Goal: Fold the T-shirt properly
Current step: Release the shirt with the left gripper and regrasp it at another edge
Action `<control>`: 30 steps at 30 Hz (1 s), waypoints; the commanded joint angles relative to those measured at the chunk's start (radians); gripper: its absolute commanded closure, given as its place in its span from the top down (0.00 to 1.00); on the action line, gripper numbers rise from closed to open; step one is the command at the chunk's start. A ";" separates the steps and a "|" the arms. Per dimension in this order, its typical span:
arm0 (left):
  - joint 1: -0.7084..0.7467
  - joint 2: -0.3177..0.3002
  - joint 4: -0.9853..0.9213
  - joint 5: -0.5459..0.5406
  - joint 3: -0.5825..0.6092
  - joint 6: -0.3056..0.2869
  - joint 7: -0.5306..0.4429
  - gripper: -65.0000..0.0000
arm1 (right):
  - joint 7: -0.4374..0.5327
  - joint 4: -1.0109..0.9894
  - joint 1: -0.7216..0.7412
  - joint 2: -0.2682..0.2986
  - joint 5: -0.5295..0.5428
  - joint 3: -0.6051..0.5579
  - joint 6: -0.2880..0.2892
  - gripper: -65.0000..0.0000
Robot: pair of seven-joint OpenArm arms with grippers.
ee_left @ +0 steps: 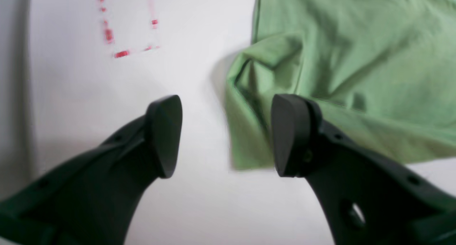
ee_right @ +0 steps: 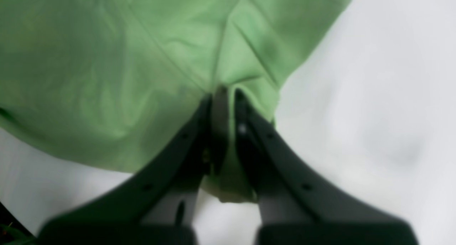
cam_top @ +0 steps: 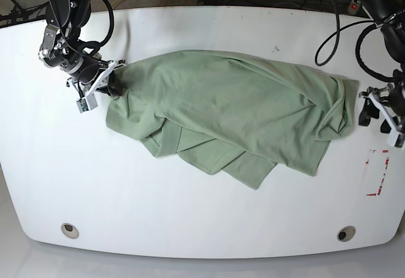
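Note:
The pale green T-shirt lies crumpled and partly doubled over across the middle of the white table. In the base view my right gripper is at the shirt's left end. The right wrist view shows this gripper shut on a pinched fold of the T-shirt. At the shirt's right end my left gripper stands open. In the left wrist view the left gripper hangs above the table, and a bunched corner of the T-shirt reaches into the gap beside one fingertip.
Red dashed tape marks sit on the table just in front of the left gripper, and show in the left wrist view as red marks. Two round holes lie near the front edge. Cables run behind the table.

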 commanded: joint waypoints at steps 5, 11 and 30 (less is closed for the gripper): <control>-0.120 -0.004 -0.175 0.151 0.180 0.081 -0.196 0.57 | 0.018 0.021 0.012 0.011 0.017 0.003 0.003 0.00; -0.237 0.060 -0.384 0.293 0.263 0.118 -0.319 0.57 | 0.018 0.018 0.028 0.011 0.017 0.003 0.003 0.00; -0.484 0.086 -0.979 0.567 0.269 0.178 -0.675 0.57 | 0.018 0.018 0.051 0.011 0.017 0.003 0.003 0.00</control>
